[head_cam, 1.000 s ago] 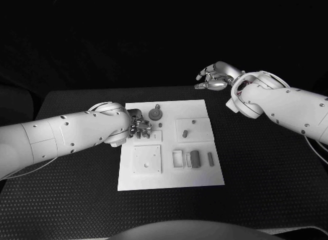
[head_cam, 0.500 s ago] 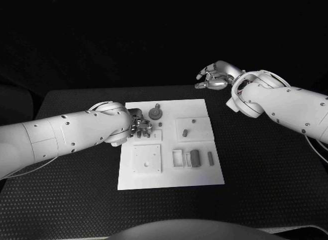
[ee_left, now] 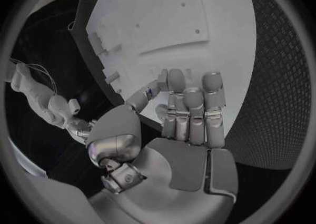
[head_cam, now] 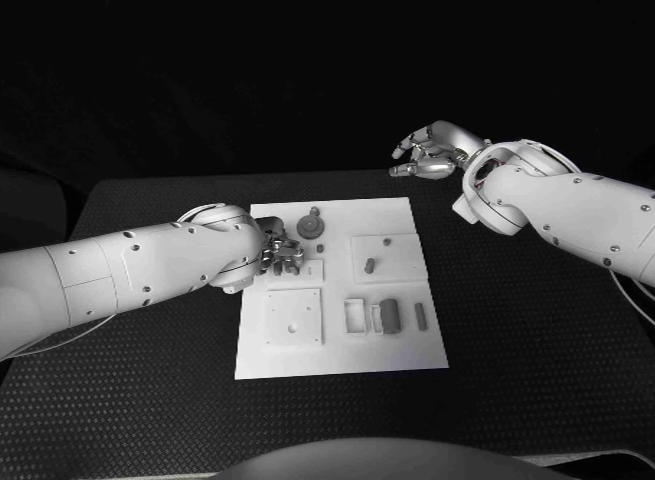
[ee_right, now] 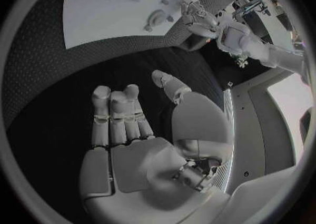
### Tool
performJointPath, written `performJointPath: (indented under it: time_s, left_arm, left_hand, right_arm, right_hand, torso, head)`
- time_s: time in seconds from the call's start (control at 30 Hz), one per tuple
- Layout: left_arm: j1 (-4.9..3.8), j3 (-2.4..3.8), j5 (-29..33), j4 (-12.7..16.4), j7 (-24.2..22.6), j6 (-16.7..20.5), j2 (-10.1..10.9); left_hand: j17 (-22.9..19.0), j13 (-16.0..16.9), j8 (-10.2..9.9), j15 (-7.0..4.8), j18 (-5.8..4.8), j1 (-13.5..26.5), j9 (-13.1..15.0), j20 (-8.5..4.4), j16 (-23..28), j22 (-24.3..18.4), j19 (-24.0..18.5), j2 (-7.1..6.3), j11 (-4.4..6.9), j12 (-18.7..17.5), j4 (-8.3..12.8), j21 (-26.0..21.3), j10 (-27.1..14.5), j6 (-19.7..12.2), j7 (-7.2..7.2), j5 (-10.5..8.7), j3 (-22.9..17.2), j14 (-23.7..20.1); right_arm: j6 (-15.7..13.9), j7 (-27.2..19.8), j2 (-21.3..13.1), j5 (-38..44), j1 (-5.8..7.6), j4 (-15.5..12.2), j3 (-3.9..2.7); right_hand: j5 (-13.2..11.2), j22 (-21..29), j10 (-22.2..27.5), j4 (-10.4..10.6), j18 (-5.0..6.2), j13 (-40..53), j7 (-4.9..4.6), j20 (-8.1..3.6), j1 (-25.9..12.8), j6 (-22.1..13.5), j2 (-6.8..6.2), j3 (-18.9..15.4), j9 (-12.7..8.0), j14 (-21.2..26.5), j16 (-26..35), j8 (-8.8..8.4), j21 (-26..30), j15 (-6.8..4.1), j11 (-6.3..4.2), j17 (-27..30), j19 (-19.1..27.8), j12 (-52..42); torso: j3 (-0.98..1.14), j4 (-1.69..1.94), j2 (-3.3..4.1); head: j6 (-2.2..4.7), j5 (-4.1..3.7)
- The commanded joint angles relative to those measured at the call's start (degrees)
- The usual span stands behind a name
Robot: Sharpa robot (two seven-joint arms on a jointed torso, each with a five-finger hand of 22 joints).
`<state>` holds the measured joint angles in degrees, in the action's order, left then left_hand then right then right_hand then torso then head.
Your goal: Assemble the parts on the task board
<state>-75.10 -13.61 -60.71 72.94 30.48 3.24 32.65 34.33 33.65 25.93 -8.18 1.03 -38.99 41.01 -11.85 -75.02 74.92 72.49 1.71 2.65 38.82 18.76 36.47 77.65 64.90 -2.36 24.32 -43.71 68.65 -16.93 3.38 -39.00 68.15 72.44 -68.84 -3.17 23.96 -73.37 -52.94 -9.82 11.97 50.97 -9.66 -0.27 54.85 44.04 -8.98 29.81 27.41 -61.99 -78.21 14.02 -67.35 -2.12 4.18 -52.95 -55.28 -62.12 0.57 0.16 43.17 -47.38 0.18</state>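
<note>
**Sorting out who's doing what on the assembly board**

Looking at this one, the work is all on the left side. The left hand [head_cam: 281,256] hovers low over the upper left part of the task board [head_cam: 342,355], just beside the round part [head_cam: 313,229] that stands near the far edge. My guess is it's parked there because that corner is the spot it's working on. In the left wrist view the fingers [ee_left: 191,110] lie curled and side by side with the thumb tucked in toward them. Something small could be pinched in there, but honestly I can't tell whether it's holding anything.

The right hand [head_cam: 428,155] is raised well clear, out past the board's far right corner. It looks parked so it doesn't get in the way. Its palm is bare and the thumb sits apart from the fingers, so it's released with nothing in it.

The board lies flat in the middle of the table [head_cam: 154,400].

Counts from the head view:
- 2 hands
- 1 board
- 4 larger dark parts I can make out: the round one, a short peg [head_cam: 370,265] in a square recess, and a thick bar [head_cam: 391,317] next to a thin bar [head_cam: 421,318] lower down
- 1 pale square plate [head_cam: 293,318] on the near left

With loose bits in their pockets, I'd say the job is far from done
</note>
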Motion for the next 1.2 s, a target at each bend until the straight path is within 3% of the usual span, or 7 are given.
performJointPath:
  time_s: [0.03,0.17,0.23,0.43,0.6,1.03,1.2]
  left_arm:
    - [0.39,-0.09,-0.2,0.2,-0.1,0.4,-0.2]
    - [0.46,-0.09,-0.2,0.2,-0.2,0.5,-0.2]
    - [0.46,-0.09,-0.2,0.2,-0.2,0.5,-0.1]
    - [0.49,-0.09,-0.2,0.2,-0.3,0.7,0.0]
    - [0.53,-0.09,-0.2,0.3,-0.4,0.8,0.0]
    - [0.59,-0.08,-0.1,0.4,-0.7,1.8,0.4]
    - [0.61,-0.08,0.1,0.5,-1.0,2.0,0.5]
  left_hand:
    - [-0.1,-0.1,2.4,-3.69,1.34,-0.6,0.2,-4.02,-0.4,0.9,3.9,-0.20,3.67,0.2,-2.2,0.2,3.4,6.5,3.45,-0.15,-3.6,1.8]
    - [-0.4,-0.3,2.3,-3.67,1.33,-0.9,0.4,-3.99,-0.6,0.9,4.1,-1.17,3.69,0.4,-2.3,0.2,3.5,6.7,3.50,0.07,-2.5,1.9]
    - [-0.7,-0.4,2.3,-3.66,1.34,-0.9,0.7,-3.99,-0.9,0.9,4.1,-1.20,3.69,0.6,-2.1,0.2,3.5,6.7,3.51,1.25,-0.6,1.8]
    - [-1.1,-0.7,2.0,-3.70,1.35,-1.4,1.0,-3.97,-1.2,0.8,4.1,-3.64,3.72,0.8,-2.5,0.0,3.4,6.8,3.55,0.62,1.9,1.7]
    - [-1.4,-0.8,1.9,-3.71,1.35,-1.1,1.2,-3.96,-1.3,0.8,4.2,-4.39,3.72,0.9,-2.5,-0.1,3.4,6.8,3.55,0.70,3.7,1.7]
    - [-2.0,-1.2,1.5,-3.73,1.39,0.2,1.6,-3.98,-1.7,0.7,4.1,-5.74,3.74,1.2,-2.5,-0.3,3.2,6.9,3.57,0.19,8.7,1.5]
    - [-2.3,-1.4,1.2,-3.83,1.53,-2.3,1.9,-4.03,-2.0,0.8,4.0,-4.73,3.81,1.3,-2.2,-0.5,3.2,7.0,3.63,1.92,8.8,1.4]
  right_arm:
    - [0.5,-0.5,0.0,-0.2,-0.03,0.1,-0.04]
    - [0.6,-0.5,0.0,-0.2,-0.07,0.1,-0.04]
    - [0.5,-0.5,0.0,-0.2,-0.07,0.1,-0.04]
    - [0.6,-0.5,0.0,-0.3,-0.08,0.1,-0.04]
    - [0.6,-0.5,0.0,-0.4,-0.11,0.1,-0.04]
    - [0.6,-0.6,-0.1,-0.4,-0.14,0.2,-0.04]
    - [0.6,-0.6,0.0,-0.4,-0.15,0.2,-0.04]
  right_hand:
    - [0.2,0.1,0.3,0.0,3.03,-0.1,-1.00,0.13,-0.5,-0.1,0.21,0.0,-0.1,0.4,0.2,0.39,0.2,0.10,0.01,0.1,0.0,-0.3]
    - [0.2,0.1,0.4,0.1,3.03,-0.1,-1.01,0.14,-0.6,-0.1,0.20,0.0,-0.1,0.4,0.2,0.39,0.2,0.10,0.01,0.1,0.0,-0.3]
    - [0.2,0.1,0.4,0.1,3.03,-0.1,-1.01,0.14,-0.6,-0.1,0.20,0.0,-0.1,0.4,0.2,0.39,0.2,0.10,0.01,0.1,0.0,-0.3]
    - [0.2,0.1,0.4,0.1,3.03,-0.1,-1.01,0.15,-0.7,-0.1,0.19,0.0,-0.1,0.4,0.2,0.39,0.2,0.11,0.02,0.1,0.0,-0.3]
    - [0.2,0.1,0.4,0.2,3.03,-0.1,-1.01,0.15,-0.7,-0.1,0.19,0.0,-0.1,0.4,0.3,0.39,0.2,0.11,0.02,0.1,0.0,-0.3]
    - [0.2,0.1,0.4,0.3,3.03,-0.1,-1.02,0.16,-0.8,-0.2,0.14,-0.1,-0.2,0.4,0.3,0.39,0.2,0.11,0.02,0.1,0.0,-0.3]
    - [0.2,0.1,0.4,0.3,3.03,-0.2,-1.02,0.16,-0.9,-0.2,0.14,-0.1,-0.2,0.4,0.3,0.38,0.3,0.12,0.03,0.1,0.0,-0.3]
  torso:
    - [0.02,-0.04,0.03]
    - [0.01,-0.05,0.05]
    - [0.02,-0.03,0.03]
    - [0.00,0.00,0.02]
    - [0.00,-0.04,0.00]
    - [0.00,-0.01,0.02]
    - [0.02,-0.04,0.03]
  head:
    - [-0.05,-0.02]
    - [-0.13,-0.05]
    - [-0.13,-0.07]
    - [-0.25,-0.16]
    - [-0.26,-0.11]
    - [-0.24,-0.11]
    - [-0.20,-0.11]
